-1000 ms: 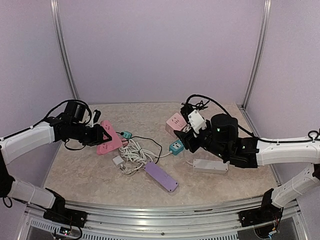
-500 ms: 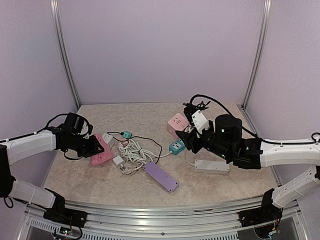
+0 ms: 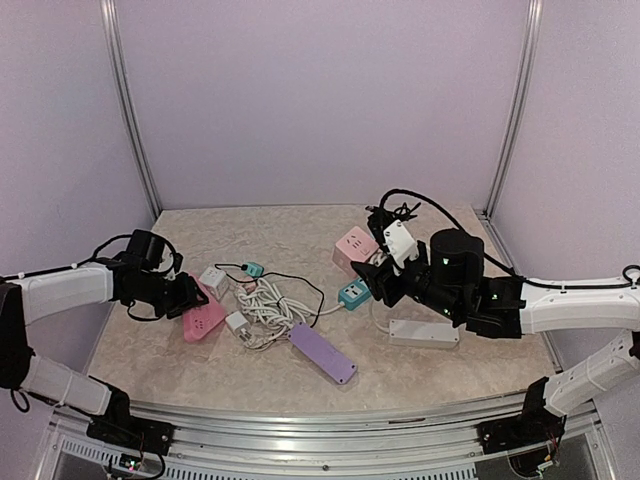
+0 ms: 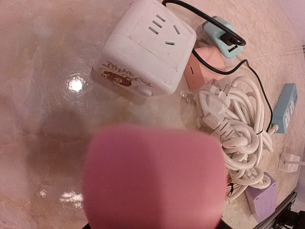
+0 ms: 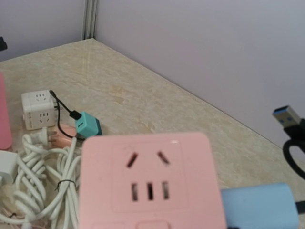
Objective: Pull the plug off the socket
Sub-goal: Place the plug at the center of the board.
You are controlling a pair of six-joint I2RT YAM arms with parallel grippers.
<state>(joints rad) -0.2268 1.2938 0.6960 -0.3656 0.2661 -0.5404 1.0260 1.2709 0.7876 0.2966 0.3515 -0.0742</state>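
A pink power strip [image 3: 203,318] is tilted in my left gripper at the left, and its blurred end [image 4: 153,179] fills the bottom of the left wrist view. My left gripper [image 3: 188,298] is at that end, its fingers hidden behind the strip. A teal plug [image 3: 254,269] [image 4: 220,29] with a black cable lies apart from the strip, beside a white cube socket [image 3: 213,279] [image 4: 147,45]. My right gripper [image 3: 372,262] is shut on a pink cube socket [image 3: 353,244] [image 5: 150,183], whose face shows empty slots.
A coiled white cable [image 3: 265,305] [image 4: 238,124] lies mid-table. Near the front is a purple power strip [image 3: 322,352]. A blue strip [image 3: 352,293] and a white strip [image 3: 422,332] lie under the right arm. Walls close in the table on three sides.
My left gripper carried the pink power strip away from the teal plug, toward the near left, and lowered it toward the table. The right arm shifted slightly, then stayed still.
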